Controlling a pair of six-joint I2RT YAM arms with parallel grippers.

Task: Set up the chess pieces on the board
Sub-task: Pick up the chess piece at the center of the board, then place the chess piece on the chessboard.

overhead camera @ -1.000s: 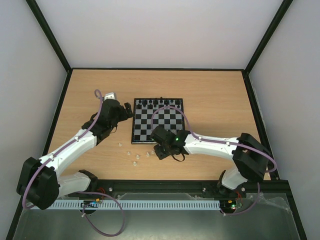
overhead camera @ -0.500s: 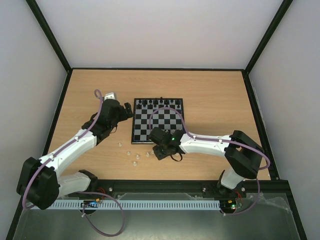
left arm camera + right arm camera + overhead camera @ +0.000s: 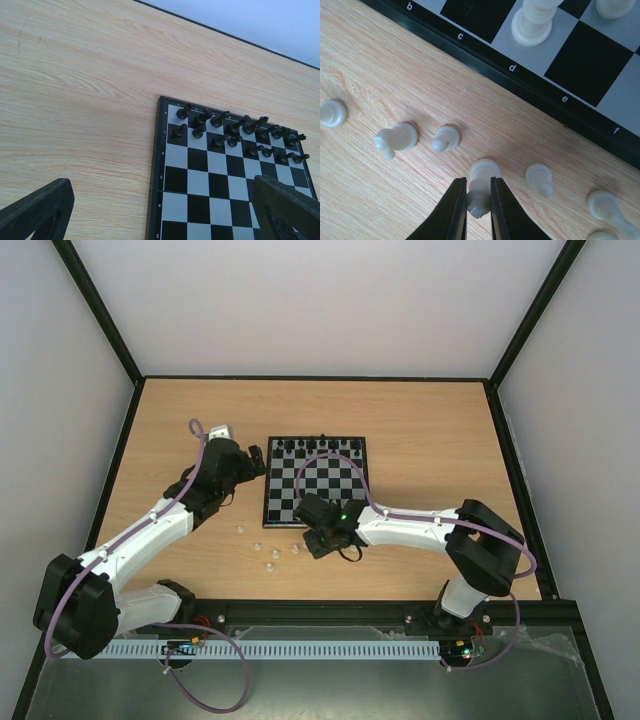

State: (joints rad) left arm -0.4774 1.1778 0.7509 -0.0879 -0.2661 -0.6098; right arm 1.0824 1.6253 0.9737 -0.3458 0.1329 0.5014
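Note:
The board [image 3: 290, 495] lies mid-table, with black chessmen [image 3: 235, 132] on its two far rows. In the right wrist view, one white piece stands on the board's near row, beside the rim [image 3: 485, 47], and another on the second row. My right gripper [image 3: 478, 181] is shut on a white chess piece [image 3: 484, 170] whose base rests on the wood just off the board's near edge. Several loose white pieces [image 3: 445, 139] stand or lie around it. My left gripper [image 3: 160, 215] is open and empty, hovering by the board's left edge; its fingers [image 3: 40, 210] show at the bottom corners.
Loose white pieces [image 3: 257, 546] are scattered on the wood between the board's near edge and the arm bases. Black frame rails and white walls enclose the table [image 3: 430, 430]. The right arm [image 3: 420, 530] stretches across in front of the board.
My right gripper has shifted slightly left over the loose white pieces near the board's front edge. The left arm has not moved.

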